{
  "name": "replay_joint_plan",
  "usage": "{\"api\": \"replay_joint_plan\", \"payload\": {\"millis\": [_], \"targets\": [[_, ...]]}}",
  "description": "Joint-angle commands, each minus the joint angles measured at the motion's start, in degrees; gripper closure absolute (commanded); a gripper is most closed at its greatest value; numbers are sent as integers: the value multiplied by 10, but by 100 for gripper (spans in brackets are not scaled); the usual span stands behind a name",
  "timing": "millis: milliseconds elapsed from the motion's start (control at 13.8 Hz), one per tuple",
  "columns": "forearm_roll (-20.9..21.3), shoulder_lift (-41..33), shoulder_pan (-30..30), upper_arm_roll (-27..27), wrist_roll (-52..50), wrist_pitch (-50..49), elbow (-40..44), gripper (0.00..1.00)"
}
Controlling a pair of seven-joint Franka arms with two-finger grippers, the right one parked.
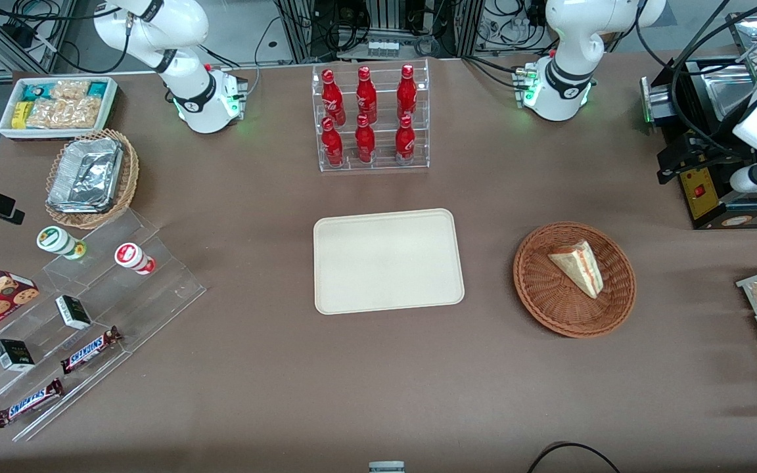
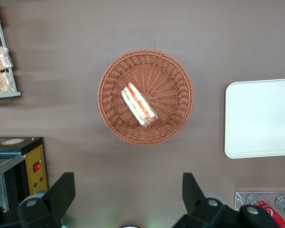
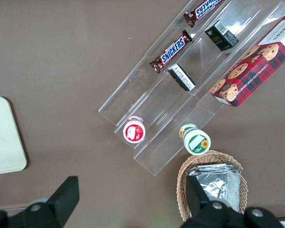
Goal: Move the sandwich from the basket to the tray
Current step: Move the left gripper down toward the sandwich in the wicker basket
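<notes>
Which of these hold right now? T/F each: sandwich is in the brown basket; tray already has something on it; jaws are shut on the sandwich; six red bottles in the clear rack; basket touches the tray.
1. The sandwich lies in the basket. True.
2. The tray has something on it. False: its surface is bare.
3. The gripper is shut on the sandwich. False: its jaws are open, high above the table beside the basket, holding nothing.
4. Six red bottles stand in the clear rack. True.
5. The basket touches the tray. False: bare table separates them.
</notes>
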Motion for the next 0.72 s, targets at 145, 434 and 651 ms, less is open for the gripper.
{"api": "replay_joint_plan", "payload": {"millis": [145, 434, 651], "targets": [[12, 17, 2, 1, 4, -10, 6, 0], [13, 4, 2, -1, -8, 138, -155, 0], [12, 1, -1, -4, -114, 295, -286, 0]]}}
